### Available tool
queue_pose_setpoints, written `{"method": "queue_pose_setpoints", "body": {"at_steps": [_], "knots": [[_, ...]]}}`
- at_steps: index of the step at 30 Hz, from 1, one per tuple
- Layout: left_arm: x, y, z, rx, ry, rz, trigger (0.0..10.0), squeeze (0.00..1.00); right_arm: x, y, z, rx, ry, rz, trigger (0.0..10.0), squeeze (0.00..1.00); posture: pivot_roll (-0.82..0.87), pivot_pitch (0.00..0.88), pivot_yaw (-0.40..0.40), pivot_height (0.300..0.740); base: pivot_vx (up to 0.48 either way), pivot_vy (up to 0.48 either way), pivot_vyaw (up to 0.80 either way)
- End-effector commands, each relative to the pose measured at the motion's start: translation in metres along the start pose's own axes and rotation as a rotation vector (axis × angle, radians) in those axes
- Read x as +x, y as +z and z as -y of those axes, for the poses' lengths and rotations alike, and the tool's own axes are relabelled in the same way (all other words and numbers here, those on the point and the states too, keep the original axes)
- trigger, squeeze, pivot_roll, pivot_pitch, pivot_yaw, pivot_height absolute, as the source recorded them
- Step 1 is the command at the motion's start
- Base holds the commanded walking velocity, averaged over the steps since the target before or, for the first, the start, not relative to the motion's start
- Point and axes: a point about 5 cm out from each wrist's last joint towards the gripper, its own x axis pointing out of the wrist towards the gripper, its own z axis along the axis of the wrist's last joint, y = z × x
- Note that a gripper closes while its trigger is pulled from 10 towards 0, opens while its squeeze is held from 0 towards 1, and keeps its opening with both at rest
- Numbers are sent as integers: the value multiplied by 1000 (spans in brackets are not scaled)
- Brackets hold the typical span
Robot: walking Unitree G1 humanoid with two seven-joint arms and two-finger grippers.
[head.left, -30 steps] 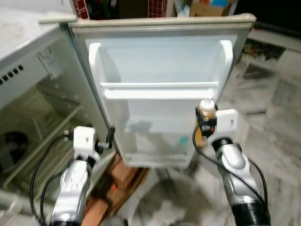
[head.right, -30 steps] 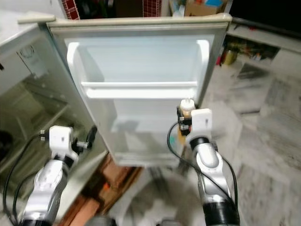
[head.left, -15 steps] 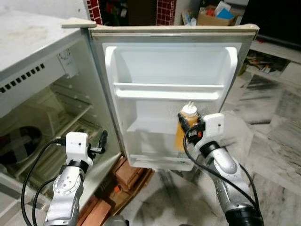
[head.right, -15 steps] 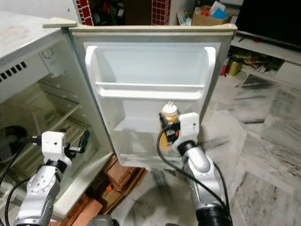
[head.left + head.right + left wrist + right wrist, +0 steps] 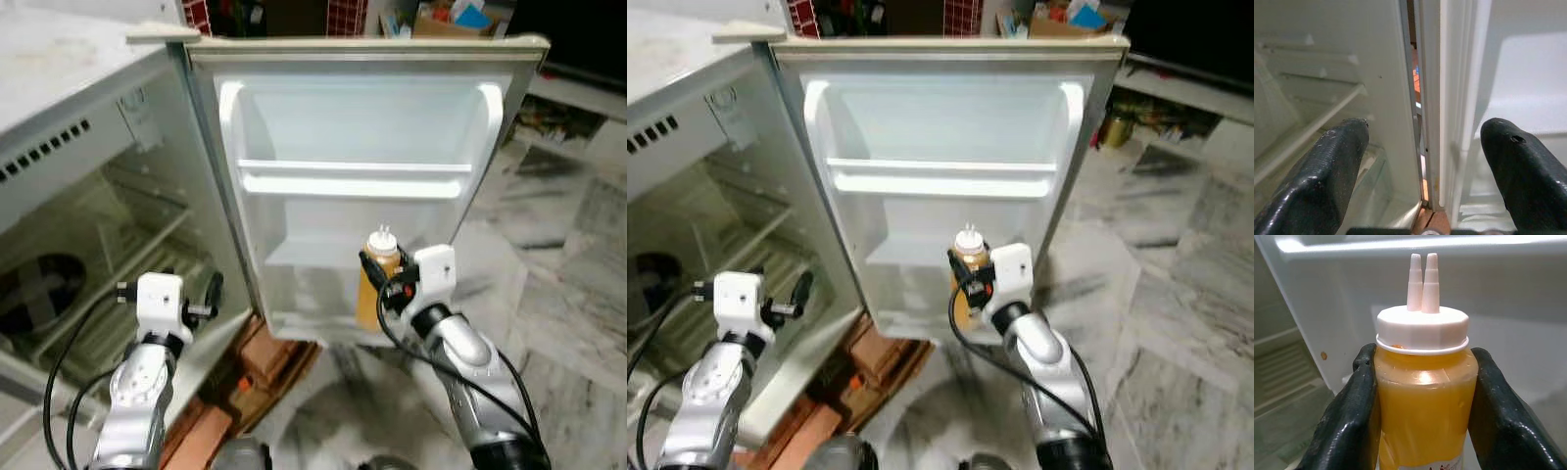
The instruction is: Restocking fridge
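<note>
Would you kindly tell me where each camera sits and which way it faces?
Left and right eye views: on the head, looking forward and down at the open fridge door; both silver arms show, right hand gripping the sauce bottle.
Left wrist view: along the open left hand toward the fridge's hinge gap.
Right wrist view: along its fingers clamping the bottle.
Shared: the bottle appears in the eye views and the right wrist view.
</note>
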Motion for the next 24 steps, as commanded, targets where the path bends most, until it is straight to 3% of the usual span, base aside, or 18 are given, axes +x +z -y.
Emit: {"method": "queue_pose_setpoints", "body": {"at_steps": [1, 24], "knots": [[-1, -1, -2, 5, 7, -10, 10000, 0, 1, 6, -1, -1, -3, 24, 10000, 0, 49, 0, 29, 651, 0, 0, 0], [0, -1, -1, 7, 6, -11, 10000, 0, 1, 7, -1, -2, -7, 28, 10000, 0, 48, 0, 30, 647, 0, 0, 0]]}}
